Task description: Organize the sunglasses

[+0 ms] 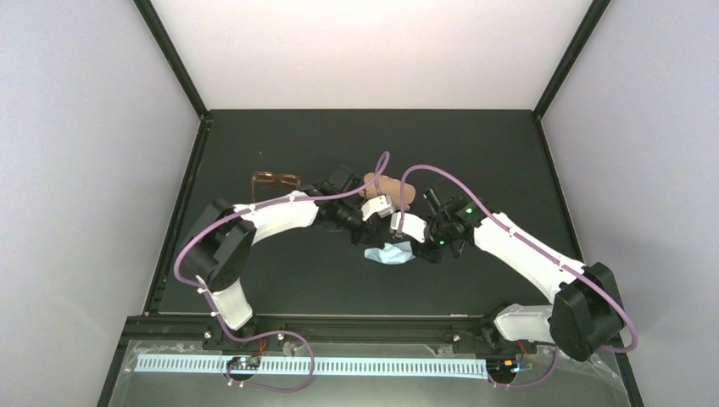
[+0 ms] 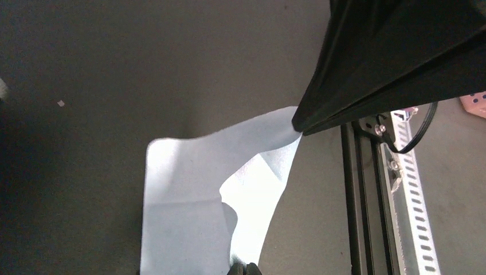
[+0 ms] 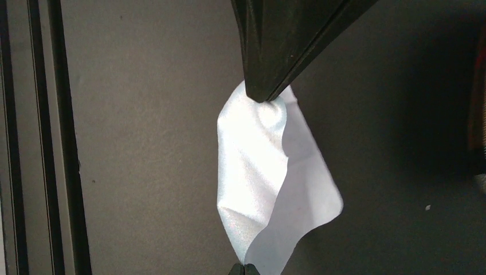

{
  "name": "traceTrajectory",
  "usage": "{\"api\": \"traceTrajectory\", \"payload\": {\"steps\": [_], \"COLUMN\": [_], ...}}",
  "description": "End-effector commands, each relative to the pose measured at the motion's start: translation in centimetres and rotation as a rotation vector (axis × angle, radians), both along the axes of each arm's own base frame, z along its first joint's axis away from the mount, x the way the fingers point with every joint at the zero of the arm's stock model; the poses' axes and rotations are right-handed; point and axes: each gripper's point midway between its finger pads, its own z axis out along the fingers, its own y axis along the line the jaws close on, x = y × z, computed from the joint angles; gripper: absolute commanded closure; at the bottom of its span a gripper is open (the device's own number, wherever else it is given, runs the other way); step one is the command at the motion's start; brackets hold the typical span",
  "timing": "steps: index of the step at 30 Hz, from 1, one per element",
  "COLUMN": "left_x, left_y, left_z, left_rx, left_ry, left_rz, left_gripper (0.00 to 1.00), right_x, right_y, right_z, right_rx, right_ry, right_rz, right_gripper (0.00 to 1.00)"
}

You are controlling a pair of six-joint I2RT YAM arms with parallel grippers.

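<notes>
1. Two grippers meet over the middle of the table point(image 1: 280, 280). The left gripper point(image 2: 243, 269) is pinched tight on one edge of the light-blue cloth point(image 2: 189, 189). The right gripper point(image 3: 243, 270) is pinched tight on another edge of it.
2. Both grippers are very near each other. If one swings even a little, they could bump.
3. If they pull apart too hard, the thin cloth could slip out of one pinch. Then it would hang in a crumpled bunch.
4. One brown glasses case point(image 1: 392, 186) lies just past the grippers, at 12 o'clock in the top view. A low move that way could push it along the table.
5. The sunglasses point(image 1: 275, 180) sit on the table at about 10 o'clock from the grippers, well apart from them. They are just beyond the left arm point(image 1: 280, 212), and nothing holds them. If that arm swings back, it could knock them or bend their thin side arms.
6. The count:
   - two grippers
   - one cloth
   - one case
   - one pair of sunglasses
</notes>
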Motion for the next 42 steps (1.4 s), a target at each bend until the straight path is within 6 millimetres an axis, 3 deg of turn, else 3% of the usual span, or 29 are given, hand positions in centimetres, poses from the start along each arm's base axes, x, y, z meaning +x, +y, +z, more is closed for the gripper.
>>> {"api": "traceTrajectory", "payload": {"steps": [1,6,11,16,24,31,36,42], "left_x": [0.5,1.4,0.2,-1.2,-3.2,-4.8,-4.6,-2.7], "left_y": [0.6,1.6,1.9,2.2,3.4,4.2,4.1,3.7], "left_z": [4.7,6.9,7.8,8.8,9.0,7.4,6.2,4.5], "left_rx": [-0.105,-0.135,-0.153,-0.174,-0.184,-0.183,-0.165,-0.126], "left_ry": [-0.112,-0.129,-0.05,0.014,-0.001,0.048,0.094,0.132], "left_rz": [-0.036,-0.01,-0.038,-0.076,-0.106,-0.102,-0.075,-0.006], "left_gripper": [0.99,0.98,0.99,0.99,0.99,0.99,0.98,0.99], "right_x": [0.5,1.0,1.2,1.0,-1.3,-3.4,-3.1,-0.4], "right_y": [0.9,1.9,2.5,2.6,2.7,3.1,3.5,4.0], "right_z": [2.6,5.2,7.1,7.9,7.4,7.0,5.5,3.7], "right_rx": [0.047,0.094,0.127,0.137,0.156,0.175,0.175,0.144], "right_ry": [-0.021,-0.035,-0.042,-0.038,0.058,0.143,0.179,0.146], "right_rz": [0.033,0.057,0.06,0.072,0.125,0.169,0.146,0.056], "right_gripper": [0.99,0.99,0.99,0.99,0.99,0.99,0.99,0.99]}}
